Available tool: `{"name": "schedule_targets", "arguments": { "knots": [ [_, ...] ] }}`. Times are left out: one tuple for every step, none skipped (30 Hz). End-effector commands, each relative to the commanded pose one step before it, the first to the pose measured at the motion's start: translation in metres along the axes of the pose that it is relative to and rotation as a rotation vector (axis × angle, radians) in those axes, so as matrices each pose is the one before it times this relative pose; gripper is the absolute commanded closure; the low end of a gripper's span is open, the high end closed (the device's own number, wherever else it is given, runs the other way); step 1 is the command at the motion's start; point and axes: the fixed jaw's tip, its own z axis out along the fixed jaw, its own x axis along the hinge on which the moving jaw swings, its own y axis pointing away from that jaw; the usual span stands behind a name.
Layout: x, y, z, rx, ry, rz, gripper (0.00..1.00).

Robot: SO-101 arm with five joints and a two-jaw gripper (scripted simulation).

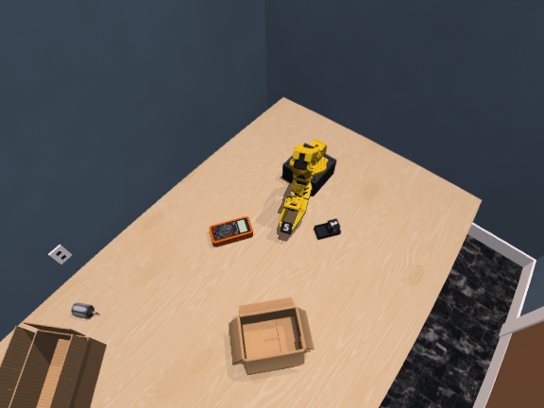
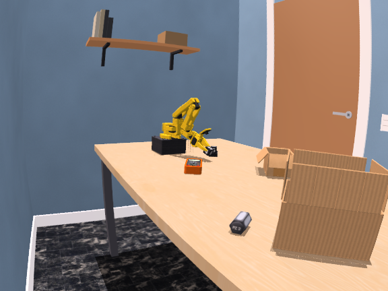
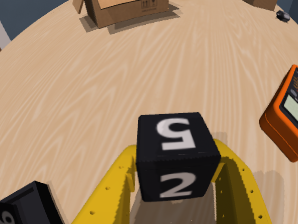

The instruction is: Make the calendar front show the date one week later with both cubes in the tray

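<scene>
My gripper [image 1: 289, 224] [image 3: 177, 172] is shut on a black cube [image 1: 285, 228] [image 2: 210, 151] [image 3: 172, 137], held above the table. In the wrist view its upper face shows a white 5, upside down, and the face towards the camera shows an upright 2. The black calendar tray [image 1: 322, 232] [image 3: 41, 199] stands on the table, to the lower left in the wrist view. The other black cube [image 1: 333, 225] sits at the tray's right end in the top view, with what looks like a 1. Part of a white digit shows at the wrist view's lower left corner. The month's name is not visible.
An orange multimeter [image 1: 230, 230] [image 2: 193, 166] [image 3: 286, 120] lies on the other side of the gripper from the tray. An open cardboard box [image 1: 271, 337] [image 2: 277, 163] [image 3: 127, 12] stands farther out. A larger box [image 2: 328, 225] and a small dark motor are farther away.
</scene>
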Motion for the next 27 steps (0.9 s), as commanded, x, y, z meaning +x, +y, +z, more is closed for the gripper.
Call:
{"name": "schedule_targets", "arguments": {
  "knots": [
    [-0.00021, -0.00219, 0.001206, 0.00887, -0.01148, -0.00414, 1.00],
    [0.00059, 0.00000, 0.000248, 0.00000, 0.00119, 0.00006, 1.00],
    [0.00067, -0.00001, 0.000279, 0.00000, 0.00132, 0.00009, 1.00],
    [0.00069, 0.00000, 0.000285, 0.00000, 0.00138, 0.00009, 1.00],
    [0.00067, -0.00001, 0.000274, 0.00003, 0.00135, 0.00009, 1.00],
    [0.00060, 0.00000, 0.000245, 0.00000, 0.00119, 0.00006, 1.00],
    [0.00049, 0.00000, 0.000192, 0.00000, 0.00097, 0.00006, 1.00],
    [0.00035, 0.00000, 0.000144, 0.00003, 0.00069, 0.00003, 1.00],
    [0.00022, 0.00000, 0.000090, 0.00000, 0.00044, 0.00003, 1.00],
    [0.00010, 0.00000, 0.000036, 0.00000, 0.00019, 0.00003, 1.00],
    [0.00001, -0.00001, 0.000006, 0.00000, 0.00003, 0.00000, 1.00],
    [0.00000, 0.00000, 0.000000, 0.00000, 0.00000, 0.00000, 1.00],
    [0.00000, 0.00000, 0.000000, 0.00000, 0.00000, 0.00000, 1.00],
    [0.00002, 0.00000, 0.000005, -0.00002, 0.00003, -0.00001, 1.00],
    [0.00009, 0.00000, 0.000041, 0.00000, 0.00016, 0.00000, 1.00],
    [0.00021, 0.00000, 0.000094, 0.00003, 0.00038, 0.00003, 1.00],
    [0.00035, 0.00000, 0.000153, 0.00000, 0.00063, 0.00003, 1.00],
    [0.00048, 0.00000, 0.000207, 0.00000, 0.00088, 0.00006, 1.00],
    [0.00059, 0.00000, 0.000260, 0.00000, 0.00107, 0.00006, 1.00],
    [0.00066, 0.00000, 0.000285, 0.00003, 0.00116, 0.00009, 1.00],
    [0.00069, -0.00001, 0.000291, 0.00000, 0.00126, 0.00006, 1.00],
    [0.00067, 0.00000, 0.000280, 0.00000, 0.00119, 0.00006, 1.00],
    [0.00059, -0.00001, 0.000251, 0.00000, 0.00104, 0.00006, 1.00],
    [0.00049, 0.00000, 0.000198, 0.00003, 0.00088, 0.00006, 1.00],
    [0.00035, 0.00000, 0.000150, 0.00000, 0.00063, 0.00003, 1.00],
    [0.00022, 0.00000, 0.000090, 0.00000, 0.00038, 0.00003, 1.00],
    [0.00010, 0.00000, 0.000036, 0.00000, 0.00019, 0.00000, 1.00]
  ]
}}
